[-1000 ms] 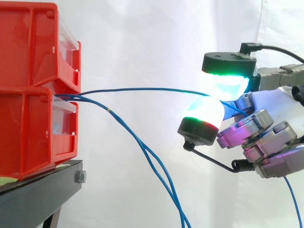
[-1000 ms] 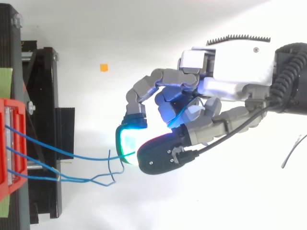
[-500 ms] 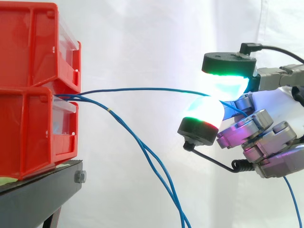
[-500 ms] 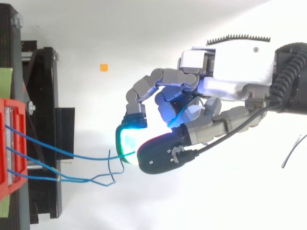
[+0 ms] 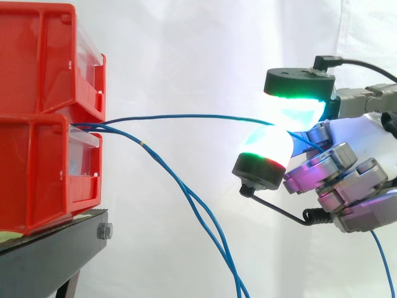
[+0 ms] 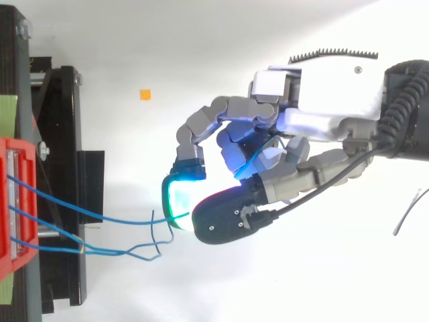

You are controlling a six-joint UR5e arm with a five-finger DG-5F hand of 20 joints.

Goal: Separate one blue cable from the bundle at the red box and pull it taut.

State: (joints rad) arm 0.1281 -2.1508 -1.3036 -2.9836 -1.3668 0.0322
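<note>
Two red bins [image 5: 43,118] stand stacked on a black stand [image 5: 49,254] at the left; in the top view the red bin [image 6: 15,208] sits at the left edge. Several blue cables come out between them. One blue cable [image 5: 186,117] runs almost level and nearly straight to the right, into my hand [image 5: 347,161]. Two glowing pads [image 5: 270,146] pinch it, one above and one below. The other blue cables [image 5: 198,211] sag down and to the right. From above, my hand [image 6: 295,141] is curled, and the pinched cable [image 6: 100,217] reaches its cyan pad.
A white curtain hangs behind everything. A small orange mark [image 6: 144,94] lies on the white floor. The pinched cable's free end [image 5: 381,261] hangs below my hand at the right.
</note>
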